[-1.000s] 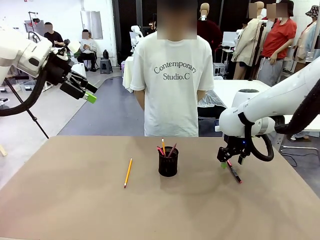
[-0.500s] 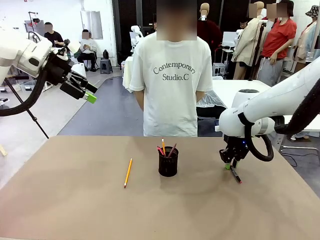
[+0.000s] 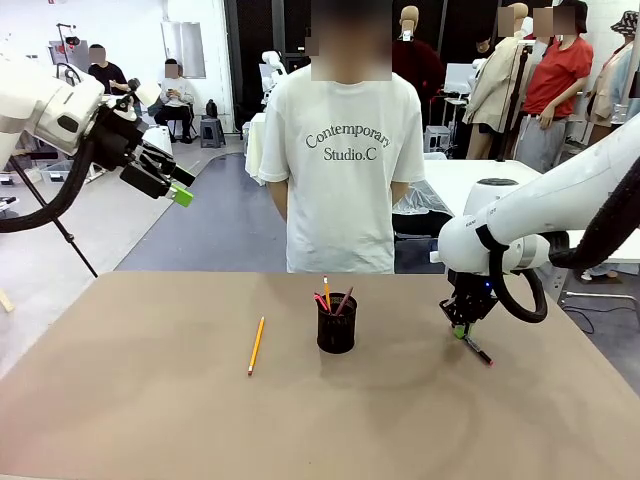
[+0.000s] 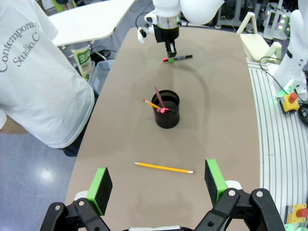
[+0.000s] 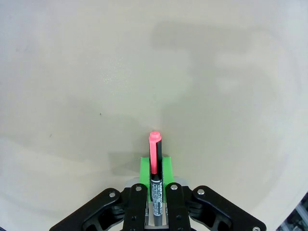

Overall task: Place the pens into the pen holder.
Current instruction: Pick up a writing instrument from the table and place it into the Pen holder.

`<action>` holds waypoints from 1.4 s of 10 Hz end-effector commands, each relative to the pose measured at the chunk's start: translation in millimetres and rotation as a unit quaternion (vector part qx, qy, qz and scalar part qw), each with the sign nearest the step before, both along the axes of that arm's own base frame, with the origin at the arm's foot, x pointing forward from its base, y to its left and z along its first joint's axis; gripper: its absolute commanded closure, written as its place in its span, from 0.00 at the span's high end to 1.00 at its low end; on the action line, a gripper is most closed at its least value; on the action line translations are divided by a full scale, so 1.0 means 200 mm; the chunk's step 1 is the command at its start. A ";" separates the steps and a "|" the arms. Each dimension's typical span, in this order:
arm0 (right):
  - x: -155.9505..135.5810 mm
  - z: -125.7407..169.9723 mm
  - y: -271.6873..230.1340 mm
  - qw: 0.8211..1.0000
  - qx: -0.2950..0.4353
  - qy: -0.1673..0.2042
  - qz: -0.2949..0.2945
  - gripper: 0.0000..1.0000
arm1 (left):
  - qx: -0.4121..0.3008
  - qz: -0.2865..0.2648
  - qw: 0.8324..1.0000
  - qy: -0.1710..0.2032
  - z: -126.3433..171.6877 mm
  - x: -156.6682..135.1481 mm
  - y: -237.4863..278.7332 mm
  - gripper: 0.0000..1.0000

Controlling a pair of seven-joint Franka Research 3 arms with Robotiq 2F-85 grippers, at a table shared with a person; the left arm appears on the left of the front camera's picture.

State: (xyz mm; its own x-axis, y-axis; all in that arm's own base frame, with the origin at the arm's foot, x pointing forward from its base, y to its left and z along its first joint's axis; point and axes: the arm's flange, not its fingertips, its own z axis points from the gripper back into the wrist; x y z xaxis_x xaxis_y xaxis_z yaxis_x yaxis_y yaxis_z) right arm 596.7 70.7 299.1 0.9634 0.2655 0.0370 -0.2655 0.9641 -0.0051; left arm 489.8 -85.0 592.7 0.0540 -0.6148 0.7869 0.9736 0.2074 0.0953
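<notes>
- Right gripper [image 3: 460, 327] pinched shut on black pen [image 3: 478, 350], mid-right of frame. Pen's long axis slants down-right, tip by table [image 3: 150, 400]. Holder where?
- Pen holder [image 3: 336, 330] at frame centre, left of pen, well apart. Left gripper [image 3: 175, 185] wide open, upper left, far off. Right arm's nearer.

Obstacles ctr: pen holder [image 3: 336, 333], pencil [image 3: 256, 345].

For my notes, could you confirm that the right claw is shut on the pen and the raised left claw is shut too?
Not quite: the left claw is open, its pads wide apart in the left wrist view. The right claw is indeed shut on the pen.
</notes>
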 end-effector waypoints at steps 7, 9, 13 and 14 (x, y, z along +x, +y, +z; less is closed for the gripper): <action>-0.12 0.38 -0.28 0.927 0.308 -0.033 0.210 0.00 | 0.003 0.000 1.000 -0.001 0.00 0.00 0.00 1.00; -0.12 0.40 -0.32 0.914 0.324 -0.109 0.217 0.00 | 0.003 0.000 1.000 -0.001 0.00 0.00 0.00 1.00; -0.10 0.43 -0.36 0.913 0.325 -0.113 0.221 0.00 | 0.003 0.000 1.000 -0.001 0.00 0.00 0.00 1.00; -0.10 0.43 -0.36 0.913 0.325 -0.113 0.221 0.00 | 0.003 0.000 1.000 -0.001 0.00 0.00 0.00 1.00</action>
